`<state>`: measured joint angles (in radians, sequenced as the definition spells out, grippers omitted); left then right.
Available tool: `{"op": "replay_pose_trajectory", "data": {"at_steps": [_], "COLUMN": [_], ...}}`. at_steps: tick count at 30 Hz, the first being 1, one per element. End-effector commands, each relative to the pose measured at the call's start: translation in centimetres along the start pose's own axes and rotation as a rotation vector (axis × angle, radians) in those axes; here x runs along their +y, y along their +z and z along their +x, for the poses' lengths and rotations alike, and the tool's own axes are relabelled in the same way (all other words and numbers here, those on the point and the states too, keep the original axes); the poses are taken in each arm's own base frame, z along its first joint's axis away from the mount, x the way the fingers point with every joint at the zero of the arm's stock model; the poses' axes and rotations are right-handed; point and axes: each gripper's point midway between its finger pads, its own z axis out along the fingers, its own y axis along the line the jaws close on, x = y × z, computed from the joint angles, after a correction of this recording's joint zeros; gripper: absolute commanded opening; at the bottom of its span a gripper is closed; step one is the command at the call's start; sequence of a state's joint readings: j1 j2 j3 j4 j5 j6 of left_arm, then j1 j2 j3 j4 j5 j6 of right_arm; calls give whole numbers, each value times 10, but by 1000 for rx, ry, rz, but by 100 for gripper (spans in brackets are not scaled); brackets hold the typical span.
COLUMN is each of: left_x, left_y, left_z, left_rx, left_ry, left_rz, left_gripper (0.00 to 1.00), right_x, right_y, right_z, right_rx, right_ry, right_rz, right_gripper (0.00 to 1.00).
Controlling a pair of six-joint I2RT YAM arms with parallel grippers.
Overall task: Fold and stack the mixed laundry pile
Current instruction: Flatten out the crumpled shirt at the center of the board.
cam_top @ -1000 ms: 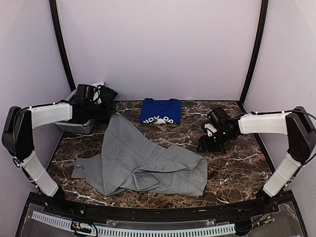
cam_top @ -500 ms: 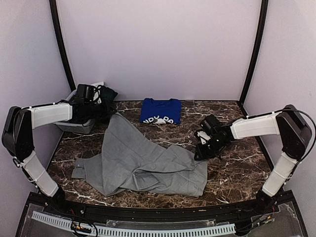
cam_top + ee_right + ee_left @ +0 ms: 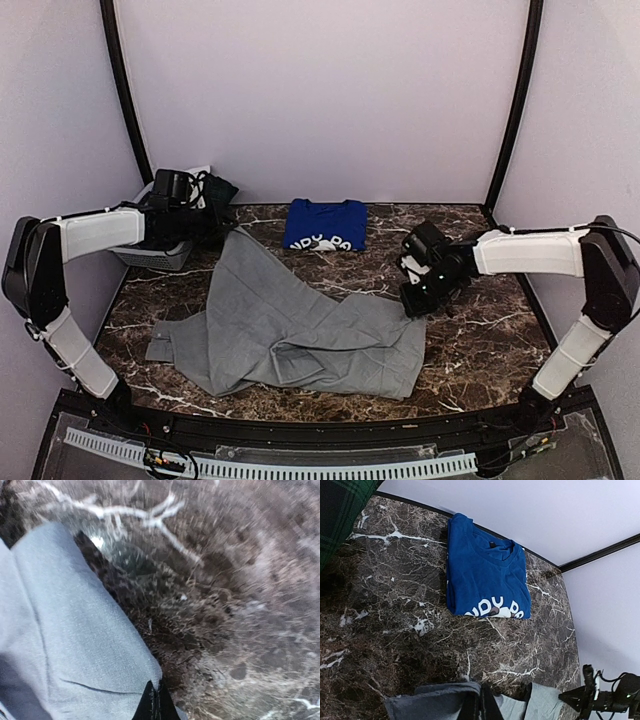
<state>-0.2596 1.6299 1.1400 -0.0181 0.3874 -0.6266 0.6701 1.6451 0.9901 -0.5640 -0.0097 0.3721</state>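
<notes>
Right gripper (image 3: 412, 307) pinching grey polo (image 3: 290, 322), spread diagonally far-left to near-right

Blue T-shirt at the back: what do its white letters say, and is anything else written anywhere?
"DU PA": white print on the folded blue T-shirt; cut off by the fold, and the letter before it is unclear.
No other text is visible.

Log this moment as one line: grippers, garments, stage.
left gripper: shut on light-grey collared polo shirt, far corner | right gripper: shut on its right edge | folded royal-blue T-shirt: at back | stage: polo unfolded
</notes>
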Motion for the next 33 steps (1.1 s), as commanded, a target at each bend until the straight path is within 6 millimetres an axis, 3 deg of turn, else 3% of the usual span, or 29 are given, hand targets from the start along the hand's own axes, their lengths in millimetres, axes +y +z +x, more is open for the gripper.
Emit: {"op": "replay_pose_trajectory", "data": {"at_steps": [1,5,9,12,18,22,27,33], "left_x": [-41,-66,-98,-121,-178,-216,-258,-302], "left_y": [-36,-52,-67,-79,-124,-150,-187,-229], "left_z": [-22,-31,-43,-53,-78,-78,-66,-26], "left_rx": [-55,-70,-93,-126,-216,-246,-279,-259], "left_ry": [88,153,243,291,410,514,611,730], "left_rz": [92,119,127,132,187,208,276,436], "left_gripper": [0,0,0,0,0,0,0,0], "right_x": [-11,-16,-18,-18,-18,-18,-19,-16], "right_y": [-88,-157,-215,-250,-334,-384,-442,-504], "right_z": [-58,-94,-120,-136,-154,-149,-128,-92], "right_rx": [-271,-468,-613,-695,-873,-976,-1097,-1228], "right_ry": [12,12,-12,-35,-54,-59,-74,-102], "right_rz": [113,166,200,226,255,236,198,109], "right_gripper": [0,0,0,0,0,0,0,0]}}
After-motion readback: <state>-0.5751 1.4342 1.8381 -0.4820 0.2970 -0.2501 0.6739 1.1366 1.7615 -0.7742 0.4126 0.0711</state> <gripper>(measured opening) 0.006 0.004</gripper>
